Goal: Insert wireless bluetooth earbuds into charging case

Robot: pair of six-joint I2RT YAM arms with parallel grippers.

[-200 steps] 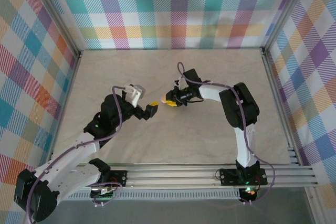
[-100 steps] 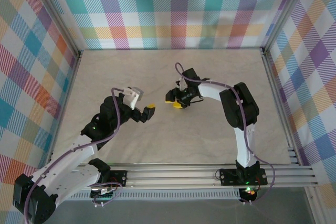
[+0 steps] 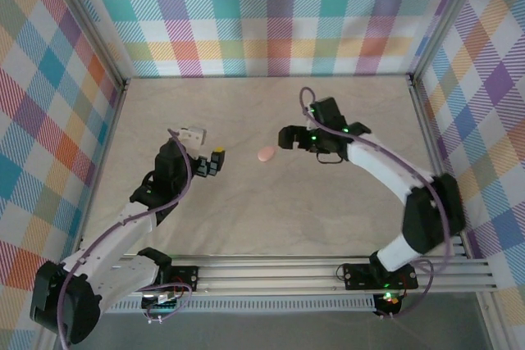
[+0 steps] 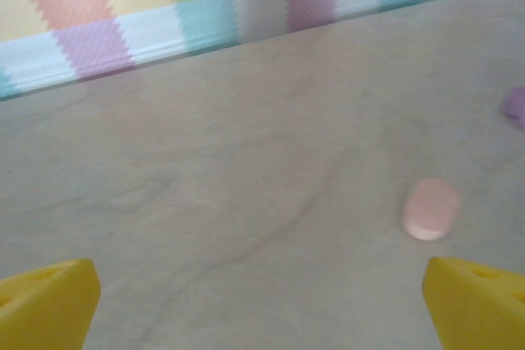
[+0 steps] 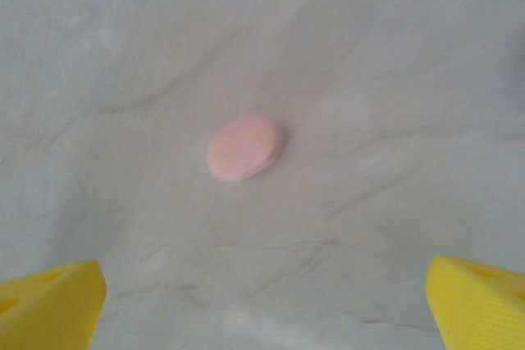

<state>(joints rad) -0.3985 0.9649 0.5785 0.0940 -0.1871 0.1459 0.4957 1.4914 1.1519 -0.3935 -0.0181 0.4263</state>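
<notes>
A closed salmon-pink oval case [image 3: 267, 154] lies flat on the table between the two arms. It shows in the left wrist view [image 4: 431, 208] and the right wrist view [image 5: 244, 147]. My left gripper [image 3: 212, 161] is to the left of it, open, its yellow fingertips [image 4: 51, 301] wide apart over bare table. My right gripper [image 3: 285, 137] is just right of the case, open, with nothing between its yellow fingertips [image 5: 476, 297]. A purple piece [image 4: 517, 104] is cut off by the frame edge; what it is cannot be told. The tiny earbuds are out of view.
The table [image 3: 271, 219] is pale and marbled, closed in by plaid walls [image 3: 262, 14] and aluminium rails [image 3: 328, 272] along the near edge. Open room lies behind and in front of the case.
Both grippers, close together at the table's middle before, have drawn apart. The pink case now lies alone between them. The right arm has swung out to the right.
</notes>
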